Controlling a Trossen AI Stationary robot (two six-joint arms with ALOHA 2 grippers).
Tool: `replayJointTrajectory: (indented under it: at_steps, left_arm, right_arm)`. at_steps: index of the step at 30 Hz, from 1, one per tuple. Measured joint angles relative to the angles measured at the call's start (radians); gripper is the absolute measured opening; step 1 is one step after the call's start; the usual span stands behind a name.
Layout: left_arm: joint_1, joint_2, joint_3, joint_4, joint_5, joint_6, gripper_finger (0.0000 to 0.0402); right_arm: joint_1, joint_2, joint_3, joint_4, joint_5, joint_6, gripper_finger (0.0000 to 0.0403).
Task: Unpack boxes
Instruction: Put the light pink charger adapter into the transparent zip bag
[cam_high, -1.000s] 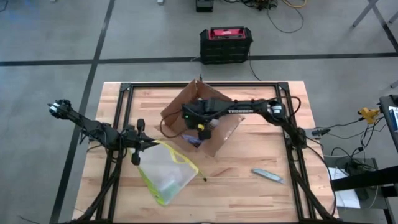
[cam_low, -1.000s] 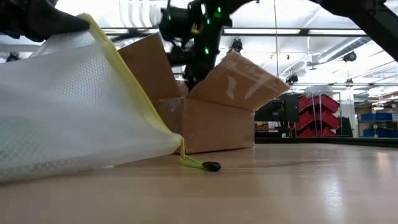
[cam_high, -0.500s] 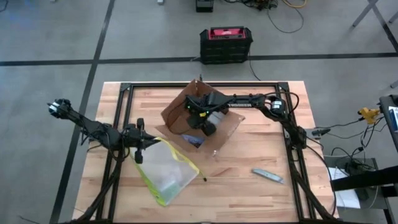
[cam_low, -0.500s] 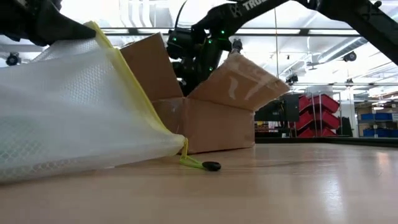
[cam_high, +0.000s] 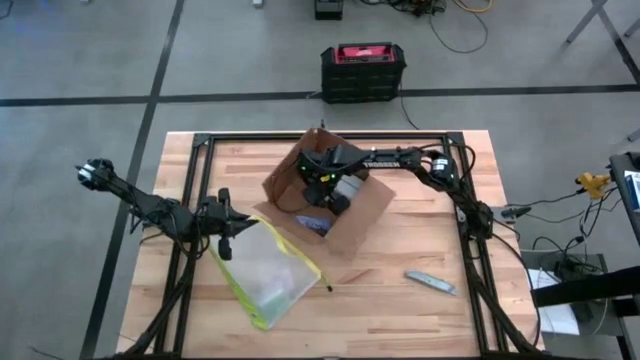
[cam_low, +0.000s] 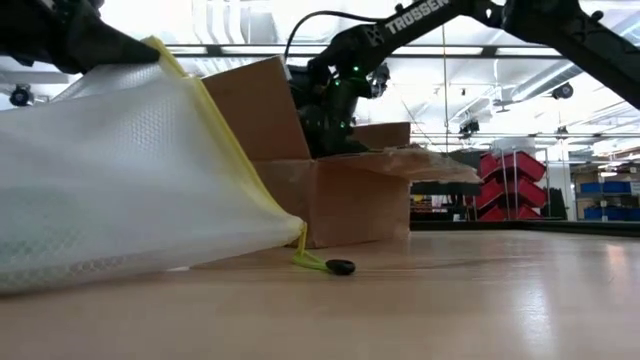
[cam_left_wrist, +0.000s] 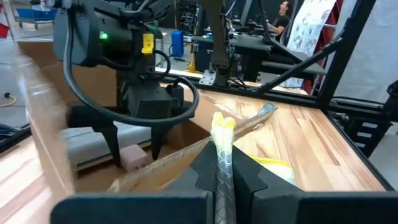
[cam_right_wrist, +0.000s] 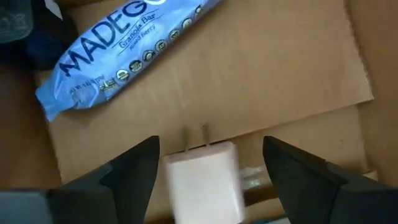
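Inside the open carton (cam_high: 345, 215), the right hand (cam_right_wrist: 208, 155) is held spread above a white plug (cam_right_wrist: 204, 180), while the pouch (cam_high: 265, 275) edge is pinched by the closed left hand (cam_high: 225, 228).

I note a brown carton (cam_high: 345, 205), a blue bar wrapper (cam_right_wrist: 118, 53) lettered dark blue, a white plug (cam_right_wrist: 205, 180), and a yellow-edged clear pouch (cam_high: 265, 275).
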Motion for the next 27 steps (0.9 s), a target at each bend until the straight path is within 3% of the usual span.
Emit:
replayJointTrajectory:
  at_steps: [7,12,20,27]
  left_arm:
    - [0.000,0.003,0.000,0.003,-0.001,0.000,0.0000]
    - [0.000,0.004,0.000,0.007,-0.001,0.000,0.0000]
    - [0.000,0.004,0.000,0.010,-0.020,-0.051,0.0000]
    - [0.000,0.003,0.000,0.021,-0.051,-0.055,0.0000]
  right_arm:
    - [0.000,-0.019,-0.001,-0.043,0.056,-0.014,0.0230]
    - [-0.002,-0.012,0.076,-0.121,0.092,0.000,0.0218]
    - [-0.004,-0.012,0.209,-0.213,0.089,-0.072,0.0248]
    - [-0.054,-0.003,0.224,-0.256,0.071,-0.151,0.0270]
